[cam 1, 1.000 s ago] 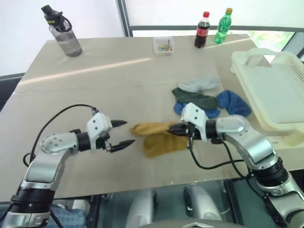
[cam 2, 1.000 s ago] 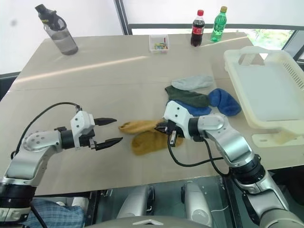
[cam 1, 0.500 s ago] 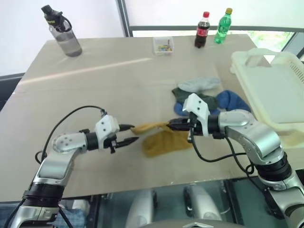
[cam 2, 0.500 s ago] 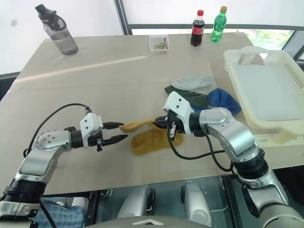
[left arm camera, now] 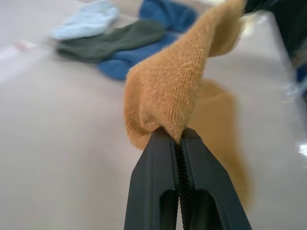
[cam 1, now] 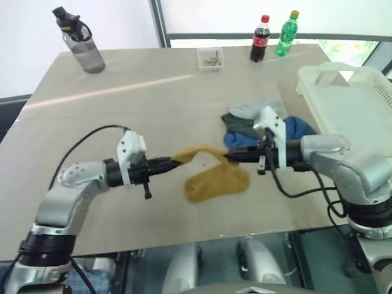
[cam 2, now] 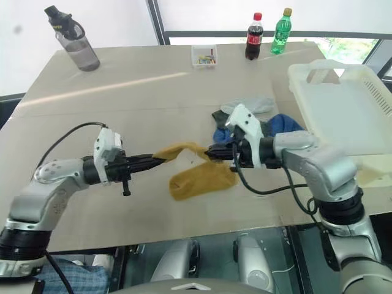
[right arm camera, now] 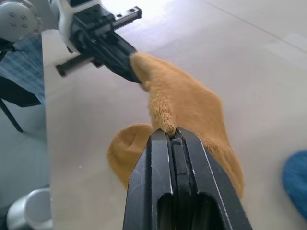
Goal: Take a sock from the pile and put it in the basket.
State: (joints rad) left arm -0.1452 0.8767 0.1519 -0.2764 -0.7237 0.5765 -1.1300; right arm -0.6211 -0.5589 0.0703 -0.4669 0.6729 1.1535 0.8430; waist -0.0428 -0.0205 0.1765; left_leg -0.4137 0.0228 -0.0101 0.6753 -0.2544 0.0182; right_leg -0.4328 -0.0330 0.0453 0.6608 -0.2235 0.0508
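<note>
over the table, mid-front: both grippers pinching one yellow sock

above the table (cam 1: 122,104), the sock (cam 1: 211,174) is stretched between the two arms. left gripper (cam 1: 173,162) is clamped on one end of it; right gripper (cam 1: 231,157) is clamped on the other end. the span between them arches up clear of the tabletop, while the lower fold of the sock sags onto the table just below and between the fingertips.

head views: the pile (cam 2: 254,122) lies just behind the right gripper, grey sock (cam 2: 251,105) at the back, dark green sock (cam 2: 222,117) and blue sock (cam 2: 285,125) beside it. the basket (cam 2: 343,116) sits at the table's right edge, well apart from the sock. far edge of the table: grey water bottle (cam 1: 81,41) at the left, small clear box (cam 1: 210,58), cola bottle (cam 1: 260,38), green bottle (cam 1: 286,33).

left wrist view adds the grip detail: both fingers (left arm camera: 156,191) pressed together with a bunched tip of yellow knit caught between their ends; pile blurred beyond.

right wrist view adds the opposite side: its fingers (right arm camera: 156,187) closed on a small nub of the sock, and the left gripper seen across from it, biting the far end.
</note>
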